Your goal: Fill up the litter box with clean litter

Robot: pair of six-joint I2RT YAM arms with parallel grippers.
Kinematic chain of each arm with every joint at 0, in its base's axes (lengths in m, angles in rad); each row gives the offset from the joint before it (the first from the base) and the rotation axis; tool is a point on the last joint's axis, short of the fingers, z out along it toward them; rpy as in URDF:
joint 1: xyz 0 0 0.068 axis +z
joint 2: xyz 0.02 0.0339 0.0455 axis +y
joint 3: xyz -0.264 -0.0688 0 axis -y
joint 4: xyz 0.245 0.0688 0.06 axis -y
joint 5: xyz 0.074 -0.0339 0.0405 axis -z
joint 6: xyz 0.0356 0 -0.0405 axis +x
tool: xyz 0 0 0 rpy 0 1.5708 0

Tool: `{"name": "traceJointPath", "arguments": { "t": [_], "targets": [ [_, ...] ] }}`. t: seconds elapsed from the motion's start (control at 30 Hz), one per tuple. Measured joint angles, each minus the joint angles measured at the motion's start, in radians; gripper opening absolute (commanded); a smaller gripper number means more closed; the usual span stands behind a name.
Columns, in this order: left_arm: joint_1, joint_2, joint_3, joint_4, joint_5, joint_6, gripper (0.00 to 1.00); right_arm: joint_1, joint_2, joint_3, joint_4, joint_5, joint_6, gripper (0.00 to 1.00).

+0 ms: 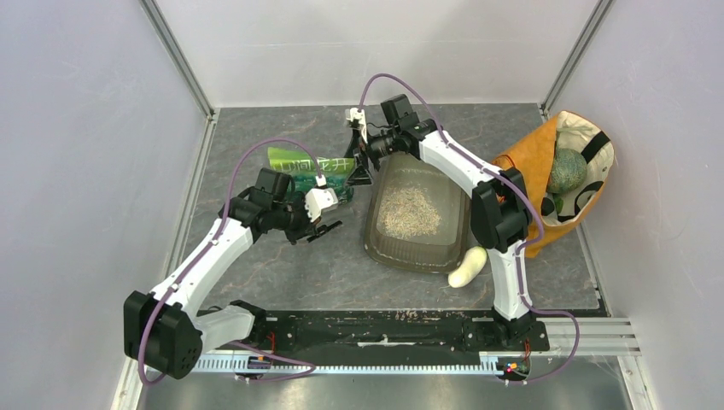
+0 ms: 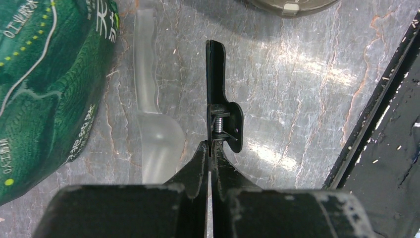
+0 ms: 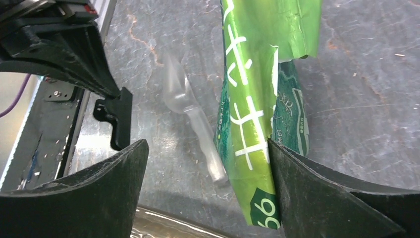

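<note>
Bench: both arms are crowded together just left of its middle, toward the far edge. Contact between them is a risk on any inward move.

Litter box: sits at the middle of the bench, slightly toward the right edge. The clean litter forms only a thin patch on its floor, so in my judgement filling is far from complete.

Orange fabric bag: stands against the right edge, well apart from the work.

Green pouch: stands upright just left of the box. Its top looks torn open. A lift by one thin edge could let it slip or tip, which would dump granules on the bench rather than in the box.

Right gripper: jaws wide apart and holding nothing. One side of the pouch lies against or just beside one finger; contact cannot be confirmed.

Left gripper: jaws shut on a black clip. It must open before it can take anything else.

Clear scoop: lies just beside the pouch, and its handle is well below the right jaws. Closing could pinch the pouch but not the handle.

White vegetable: lies touching or just beside the box's near-right corner and could be knocked if the box is nudged
</note>
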Motion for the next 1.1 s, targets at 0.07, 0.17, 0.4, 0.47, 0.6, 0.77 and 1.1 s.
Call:
{"name": "traceJointPath", "arguments": {
  "t": [0.07, 0.17, 0.4, 0.47, 0.6, 0.77, 1.1],
  "targets": [
    [0.0, 0.0, 0.005, -0.004, 0.007, 0.0, 0.02, -0.005, 0.001, 0.003, 0.031, 0.013, 0.027, 0.97],
    [0.0, -0.001, 0.011, -0.005, 0.008, 0.0, 0.02, -0.011, 0.016, 0.03, 0.056, 0.026, 0.06, 0.96],
    [0.0, -0.001, 0.015, -0.006, 0.007, 0.0, 0.02, -0.029, 0.108, 0.146, 0.102, 0.049, 0.137, 0.96],
    [0.0, -0.001, 0.018, -0.006, 0.007, 0.0, 0.02, -0.034, 0.137, 0.168, 0.116, 0.055, 0.16, 0.96],
    [0.0, 0.0, 0.026, -0.005, 0.006, -0.001, 0.02, -0.045, 0.186, 0.206, 0.146, 0.063, 0.215, 0.97],
    [0.0, 0.003, 0.035, -0.004, 0.006, -0.001, 0.02, -0.058, 0.204, 0.211, 0.197, 0.066, 0.275, 0.97],
    [0.0, 0.023, 0.052, -0.005, 0.005, -0.001, 0.02, -0.076, 0.204, 0.211, 0.265, 0.068, 0.357, 0.97]
  ]
}}
